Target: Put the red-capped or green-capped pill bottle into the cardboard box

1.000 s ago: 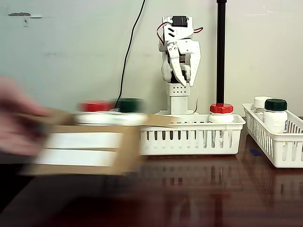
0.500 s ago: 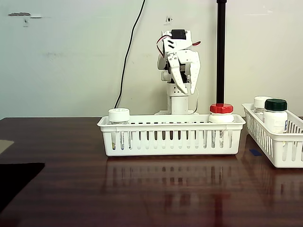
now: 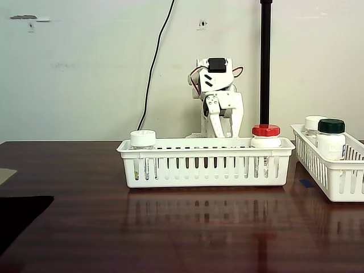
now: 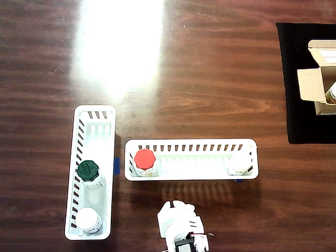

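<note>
White arm (image 3: 218, 94) stands behind the long white basket (image 3: 206, 165), folded, with the gripper (image 3: 220, 126) pointing down just behind the basket's rear rim; the fingertips are hidden by that rim in the fixed view and lost in the arm's own bulk in the overhead view (image 4: 176, 216), so I cannot tell whether the jaws are apart or together; nothing visibly held.

Long basket (image 4: 191, 159) lies on the dark wooden tabletop (image 3: 170, 227); red-capped pill bottle (image 3: 265, 136) upright at its right end in the fixed view, left end in the overhead view (image 4: 144, 160); white-capped bottle (image 3: 143, 139) upright at the opposite end (image 4: 240, 163).

Second white basket (image 3: 335, 168) at the right edge of the fixed view; it holds the green-capped pill bottle (image 3: 331, 138) and another white-capped bottle (image 3: 313, 126) behind it; overhead: green cap (image 4: 88, 171), white cap (image 4: 88, 219), basket (image 4: 92, 170).

Cardboard box (image 4: 317, 79) sits, flaps open, on a black mat (image 4: 302, 79) at the top right edge of the overhead view, well apart from both baskets; a white cap shows inside at the frame edge.
</note>
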Robot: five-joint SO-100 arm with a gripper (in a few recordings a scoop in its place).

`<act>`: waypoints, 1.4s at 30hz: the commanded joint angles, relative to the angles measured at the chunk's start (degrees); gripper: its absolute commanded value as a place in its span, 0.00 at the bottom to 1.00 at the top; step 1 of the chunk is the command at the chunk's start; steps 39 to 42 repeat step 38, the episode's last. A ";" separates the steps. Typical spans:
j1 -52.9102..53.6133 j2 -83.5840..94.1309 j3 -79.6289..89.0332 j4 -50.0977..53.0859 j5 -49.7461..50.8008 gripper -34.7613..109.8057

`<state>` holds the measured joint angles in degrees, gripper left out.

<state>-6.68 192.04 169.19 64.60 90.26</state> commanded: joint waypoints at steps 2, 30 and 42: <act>-5.27 4.83 0.44 0.97 -13.01 0.26; -3.78 4.75 0.44 0.97 -43.59 0.26; -3.78 4.75 0.44 0.97 -44.38 0.26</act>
